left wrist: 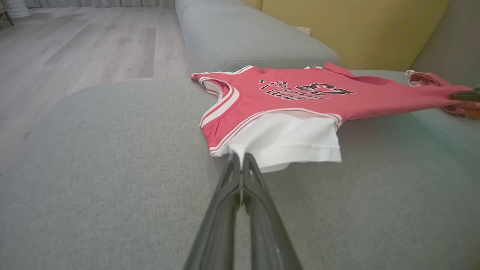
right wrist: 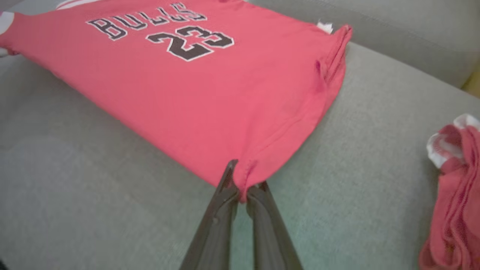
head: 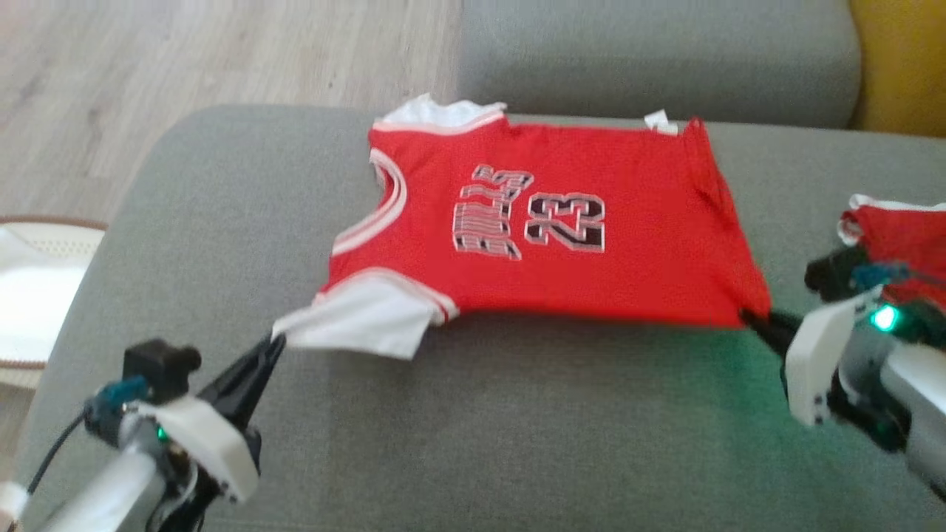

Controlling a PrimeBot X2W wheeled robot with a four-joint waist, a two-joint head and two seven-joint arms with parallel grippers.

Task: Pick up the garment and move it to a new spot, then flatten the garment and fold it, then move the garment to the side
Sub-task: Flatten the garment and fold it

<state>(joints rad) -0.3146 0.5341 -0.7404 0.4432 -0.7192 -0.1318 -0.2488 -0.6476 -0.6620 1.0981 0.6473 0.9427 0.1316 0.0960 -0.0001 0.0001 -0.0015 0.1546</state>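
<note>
Garment point(head: 576, 281) between left tool point(head: 273, 342), right tool point(head: 751, 319)

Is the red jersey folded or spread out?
Spread out, not folded: the jersey is front-up over the sofa cushion, lettering showing, left gripper shut on its white sleeve, right gripper on a hem corner.

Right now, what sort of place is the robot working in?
Probably a home living room: a grey upholstered sofa serves as the work surface, pale wood-plank flooring lies beside it, and a red jersey is spread over the seat.
</note>
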